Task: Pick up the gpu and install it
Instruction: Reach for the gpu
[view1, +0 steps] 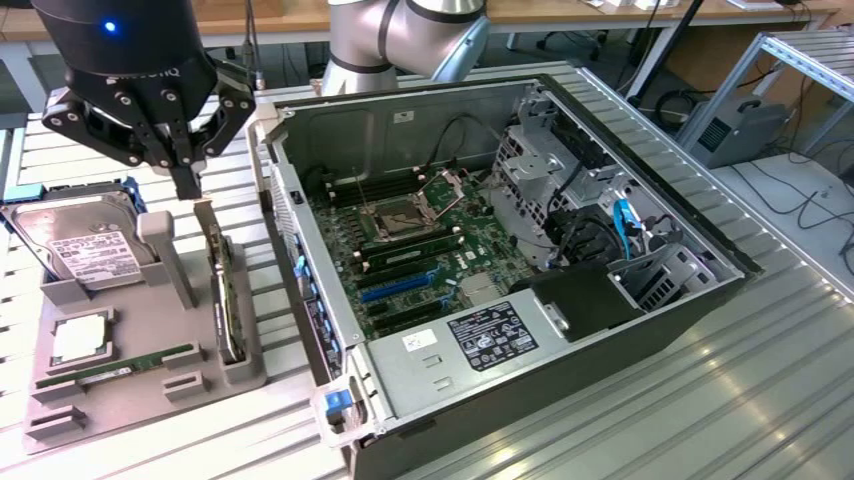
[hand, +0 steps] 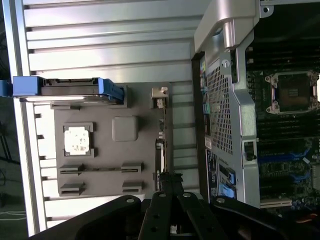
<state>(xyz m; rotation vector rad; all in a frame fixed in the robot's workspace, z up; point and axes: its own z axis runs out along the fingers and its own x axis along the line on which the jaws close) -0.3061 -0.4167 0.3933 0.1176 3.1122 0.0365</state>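
Observation:
The gpu (view1: 223, 290) is a thin dark card standing on edge in a slot of the grey holder tray (view1: 134, 400), beside the open computer case (view1: 400, 350). My gripper (view1: 187, 186) hangs over the card's far end with its fingers shut together and nothing visibly between them. I cannot tell whether the tips touch the card's top edge. In the wrist view the gpu (hand: 160, 131) appears edge-on as a thin line, with my shut gripper (hand: 168, 181) directly over one end of it. The motherboard (view1: 414, 255) lies open, with blue expansion slots (view1: 394, 288).
The tray also holds a hard drive (view1: 80, 245) in a blue bracket, a processor (view1: 80, 340) and a green RAM stick (view1: 114, 365). The case's metal rear wall (hand: 225, 100) rises right next to the card. A drive cage and cables (view1: 587, 210) crowd the case's far side.

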